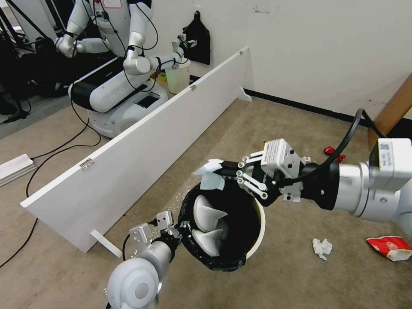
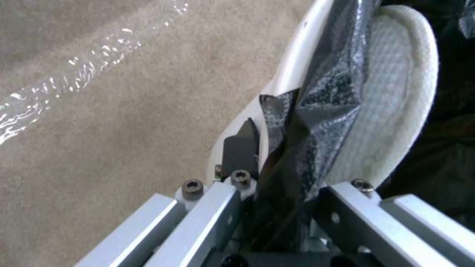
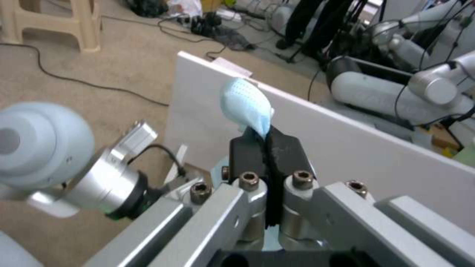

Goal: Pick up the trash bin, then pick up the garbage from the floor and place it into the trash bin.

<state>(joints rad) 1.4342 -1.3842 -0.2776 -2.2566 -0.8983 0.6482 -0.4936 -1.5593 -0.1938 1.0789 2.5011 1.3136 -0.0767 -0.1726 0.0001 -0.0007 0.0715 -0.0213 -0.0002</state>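
Note:
The trash bin, white with a black bag over its rim, hangs tilted off the floor. My left gripper is shut on its left rim. In the left wrist view that gripper pinches the bag and white rim. Two white slippers lie inside the bin, one seen close up. My right gripper is shut on a blue mask, held just above the bin's far rim. The mask sticks out past the closed gripper. Tissue, a red-white snack packet and a red wrapper lie on the carpet.
A long white board stands on edge across the carpet to the left. Behind it is another robot by a pale green bin. Cables trail on the floor at left. A wooden beam leans at right.

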